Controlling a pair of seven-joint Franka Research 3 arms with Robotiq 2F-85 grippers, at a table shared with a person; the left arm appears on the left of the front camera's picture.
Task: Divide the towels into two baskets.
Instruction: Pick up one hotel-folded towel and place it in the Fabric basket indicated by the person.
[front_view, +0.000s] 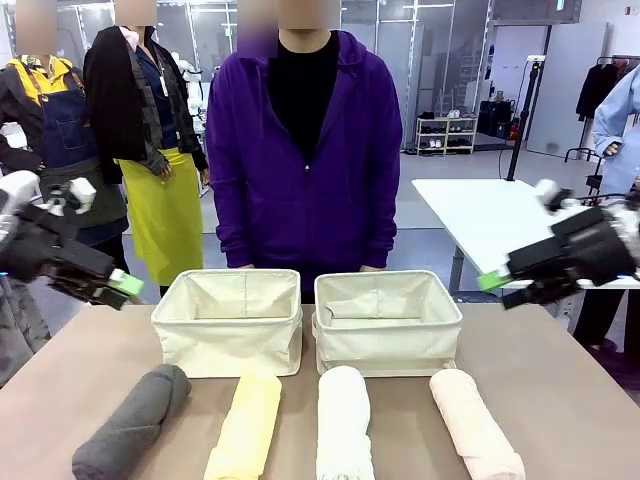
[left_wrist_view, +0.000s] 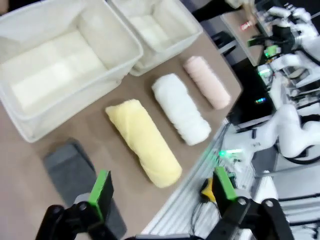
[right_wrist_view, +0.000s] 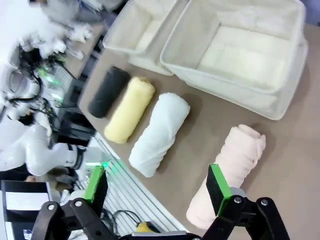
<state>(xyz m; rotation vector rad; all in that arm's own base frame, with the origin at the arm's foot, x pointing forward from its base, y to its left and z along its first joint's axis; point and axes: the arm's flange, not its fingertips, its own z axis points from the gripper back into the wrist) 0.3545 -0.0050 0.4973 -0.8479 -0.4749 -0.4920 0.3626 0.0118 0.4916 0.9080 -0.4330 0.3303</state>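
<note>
- Left fingers (front_view: 124, 287) spread wide, holding nothing, raised at the worktop's (front_view: 560, 400) left edge.
- Right fingers (front_view: 494, 282) likewise spread and empty, raised at the right.
- Along the near worktop, left to right, apart: dark grey towel (front_view: 135, 420), pale yellow towel (front_view: 247, 428), white towel (front_view: 342, 425), pale pink towel (front_view: 475, 425).
- Just behind, side by side: left basket (front_view: 228, 362), right basket (front_view: 388, 355).

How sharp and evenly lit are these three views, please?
Front view: evenly lit and crisp, no glare on the table. Left wrist view: slightly blurred overall, the yellow towel soft-edged. Right wrist view: the pink towel fairly sharp, the upper-left background smeared.
</note>
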